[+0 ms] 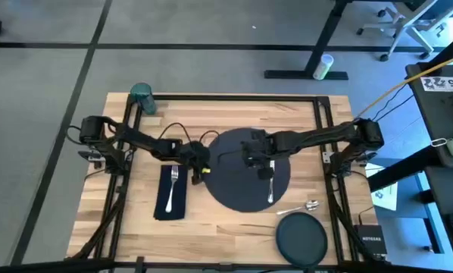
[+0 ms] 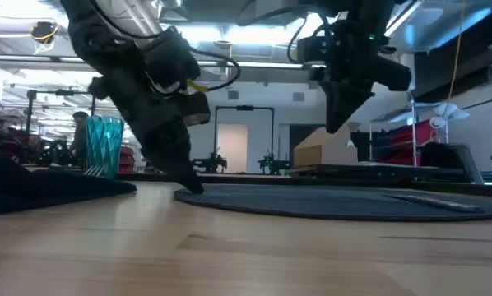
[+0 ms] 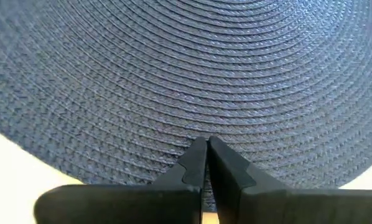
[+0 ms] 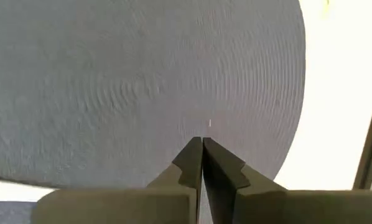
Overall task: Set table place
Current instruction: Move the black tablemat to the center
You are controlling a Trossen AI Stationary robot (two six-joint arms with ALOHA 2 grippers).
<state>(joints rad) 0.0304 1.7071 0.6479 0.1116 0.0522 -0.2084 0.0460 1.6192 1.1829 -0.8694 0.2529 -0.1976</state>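
The large dark grey woven charger lies flat in the middle of the table. A silver knife lies on its right part. My left gripper is shut, its tips down at the charger's left rim. My right gripper is shut and hangs above the charger's middle, touching nothing. The navy napkin lies left of the charger with the fork on it. The spoon and the small dark plate lie at the near right. The teal cup stands at the far left corner. My left gripper meets the charger's left rim with its shut fingertips, slanting down from the table's left side. The charger stays flat on the table. Whether the rim sits between the fingers or only under them, I cannot tell.
Black rails edge the table's far, left and right sides. Bare wood lies along the near edge between the napkin and the small plate. A black box sits off the table's right rail.
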